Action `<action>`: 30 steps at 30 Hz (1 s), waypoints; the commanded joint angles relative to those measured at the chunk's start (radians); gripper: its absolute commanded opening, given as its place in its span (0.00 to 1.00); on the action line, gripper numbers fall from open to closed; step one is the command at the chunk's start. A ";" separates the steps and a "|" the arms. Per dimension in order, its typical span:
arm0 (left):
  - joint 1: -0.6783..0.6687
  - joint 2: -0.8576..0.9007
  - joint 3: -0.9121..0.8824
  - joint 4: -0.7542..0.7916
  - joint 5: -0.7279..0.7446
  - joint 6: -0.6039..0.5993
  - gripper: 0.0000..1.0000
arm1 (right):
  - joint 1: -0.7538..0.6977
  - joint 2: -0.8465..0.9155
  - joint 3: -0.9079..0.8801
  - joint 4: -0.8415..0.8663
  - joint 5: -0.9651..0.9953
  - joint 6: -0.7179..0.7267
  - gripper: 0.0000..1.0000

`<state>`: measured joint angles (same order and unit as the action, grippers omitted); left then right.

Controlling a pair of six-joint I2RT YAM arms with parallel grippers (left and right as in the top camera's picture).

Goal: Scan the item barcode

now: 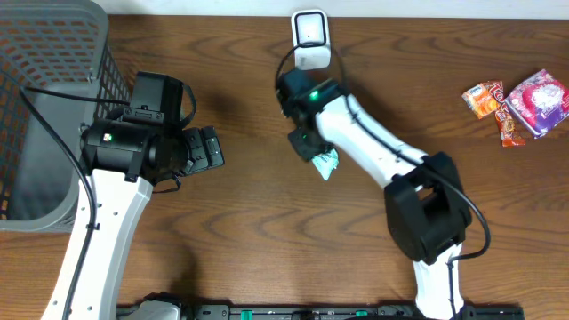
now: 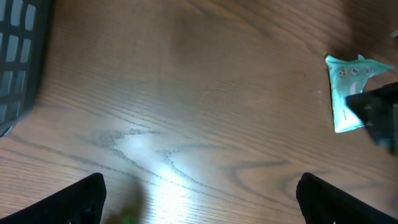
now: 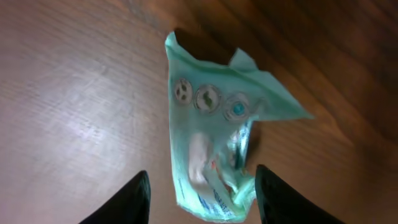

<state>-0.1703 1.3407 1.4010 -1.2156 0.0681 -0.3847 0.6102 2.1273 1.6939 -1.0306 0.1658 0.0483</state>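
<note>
We count one teal packet mid-frame, one white scanner at top centre, one grey basket upper left, seemingly three snack packs upper right, and two robot arms.

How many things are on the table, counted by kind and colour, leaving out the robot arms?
Teal packet: 1
Pink packet: 1
Orange packets: 2, as far as the overhead view shows
Basket: 1
Scanner: 1
Total: 6
</note>
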 commanded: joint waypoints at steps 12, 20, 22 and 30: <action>0.004 0.004 0.001 -0.003 -0.017 0.010 0.98 | 0.007 0.010 -0.167 0.165 0.040 0.110 0.01; 0.004 0.004 0.001 -0.003 -0.017 0.010 0.98 | -0.061 0.008 0.108 0.135 -0.086 0.164 0.01; 0.004 0.004 0.001 -0.003 -0.017 0.010 0.98 | -0.086 0.008 0.169 0.191 -0.086 0.156 0.01; 0.004 0.004 0.001 -0.003 -0.017 0.010 0.98 | -0.173 0.022 0.145 0.604 -0.084 0.153 0.01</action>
<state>-0.1703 1.3407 1.4010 -1.2148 0.0677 -0.3847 0.4652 2.1448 1.8614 -0.4931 0.0841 0.1837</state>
